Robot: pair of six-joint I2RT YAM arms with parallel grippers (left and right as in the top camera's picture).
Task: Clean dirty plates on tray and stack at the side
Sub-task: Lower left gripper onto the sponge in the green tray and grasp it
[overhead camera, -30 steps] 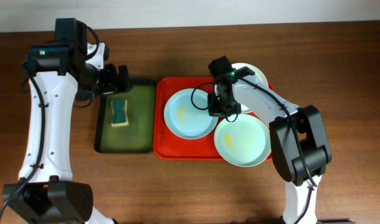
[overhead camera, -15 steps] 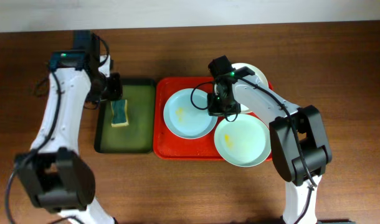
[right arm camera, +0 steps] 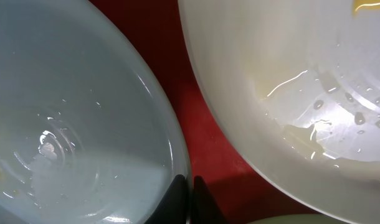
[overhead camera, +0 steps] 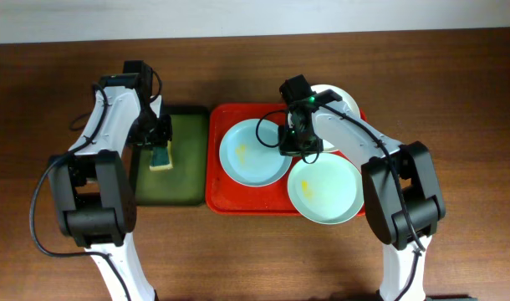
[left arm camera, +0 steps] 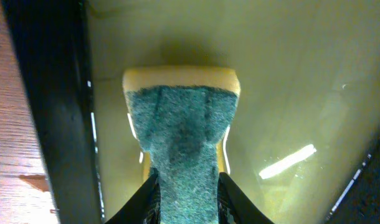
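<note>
On the red tray [overhead camera: 216,199] lie three plates. The pale blue plate [overhead camera: 248,155] on its left carries a small yellow smear. A pale green plate [overhead camera: 324,191] sits at the front right, and a white plate [overhead camera: 342,99] at the back right is partly hidden by the arm. My right gripper [overhead camera: 292,147] is shut on the right rim of the pale blue plate [right arm camera: 71,124], its tips [right arm camera: 190,186] pinching that rim, with the white plate [right arm camera: 289,81] just beside. My left gripper [left arm camera: 187,186] is closing on a green-topped yellow sponge [left arm camera: 180,124], also visible as the sponge [overhead camera: 160,154] from overhead.
The sponge lies in a dark green tray [overhead camera: 167,188] with a black rim [left arm camera: 53,93], just left of the red tray. Brown wooden table [overhead camera: 456,125] surrounds both trays.
My left arm has swung right and down over the green tray and its jaws have partly closed over the sponge. The right arm and the plates have not moved.
</note>
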